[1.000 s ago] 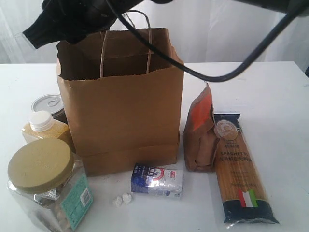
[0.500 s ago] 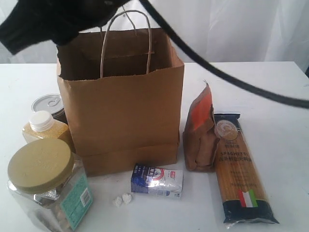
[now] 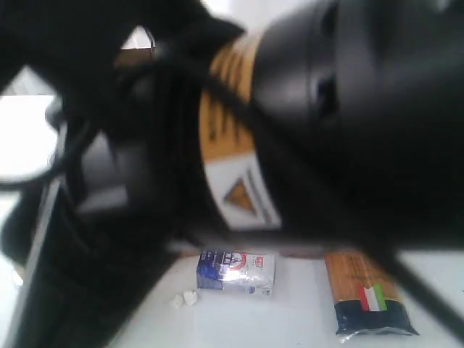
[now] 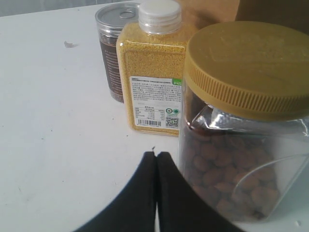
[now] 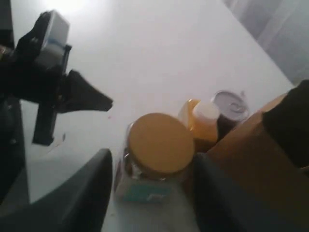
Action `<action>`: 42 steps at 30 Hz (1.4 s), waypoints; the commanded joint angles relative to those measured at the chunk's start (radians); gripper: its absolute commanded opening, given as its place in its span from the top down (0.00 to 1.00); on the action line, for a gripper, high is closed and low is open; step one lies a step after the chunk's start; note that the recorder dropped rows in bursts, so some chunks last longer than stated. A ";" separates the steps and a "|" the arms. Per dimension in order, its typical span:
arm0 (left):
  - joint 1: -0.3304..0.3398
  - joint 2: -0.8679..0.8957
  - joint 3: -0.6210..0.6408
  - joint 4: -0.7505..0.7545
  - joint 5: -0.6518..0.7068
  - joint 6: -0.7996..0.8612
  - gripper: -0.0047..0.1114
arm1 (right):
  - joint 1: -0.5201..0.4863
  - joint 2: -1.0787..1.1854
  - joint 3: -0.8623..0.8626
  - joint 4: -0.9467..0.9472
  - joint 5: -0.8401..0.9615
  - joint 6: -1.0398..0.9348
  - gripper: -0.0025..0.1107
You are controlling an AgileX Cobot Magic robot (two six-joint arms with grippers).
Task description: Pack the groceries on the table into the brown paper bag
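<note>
Groceries stand grouped on the white table (image 4: 53, 125) beside the brown paper bag (image 5: 251, 159). The tan-lidded clear jar (image 4: 244, 67) is foremost, the yellow white-capped bottle (image 4: 153, 82) is just behind it, and the tin can (image 4: 112, 53) is close against the bottle. Elsewhere on the table lie the small blue-white carton (image 3: 235, 270), 2 tiny white lumps (image 3: 184, 298) near it, and the spaghetti packet (image 3: 366, 297), well apart from the carton.

The left arm reaches in low over the tabletop. The left gripper (image 4: 155, 162) has its fingers pressed together with nothing between them, and its tips are near the jar's side but apart from it.

The right gripper (image 5: 150, 162) hangs above the jar with its fingers spread, 1 to each side of the lid. It holds nothing.

A black arm link (image 3: 341, 109) with an orange warning label blocks most of the exterior view.
</note>
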 commanded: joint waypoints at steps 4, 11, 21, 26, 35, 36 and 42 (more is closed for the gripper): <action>0.004 -0.005 0.003 -0.006 -0.001 -0.008 0.96 | 0.014 -0.007 0.160 -0.057 0.019 0.141 0.56; 0.004 -0.005 0.003 -0.006 -0.001 -0.008 0.96 | 0.014 0.109 0.239 -0.076 0.025 0.040 0.56; 0.004 -0.005 0.003 -0.006 -0.001 -0.008 0.96 | -0.163 0.340 0.219 0.023 0.009 -0.161 0.56; 0.004 -0.005 0.003 -0.006 -0.001 -0.008 0.96 | -0.282 0.378 0.144 0.300 0.013 -0.442 0.56; 0.004 -0.005 0.003 -0.006 -0.001 -0.008 0.96 | -0.368 0.560 -0.069 0.544 0.203 -0.729 0.56; 0.004 -0.005 0.003 -0.006 -0.001 -0.008 0.96 | -0.368 0.585 -0.088 0.540 0.218 -0.729 0.56; 0.004 -0.005 0.003 -0.006 -0.001 -0.008 0.96 | -0.368 0.678 -0.115 0.492 0.225 -0.738 0.56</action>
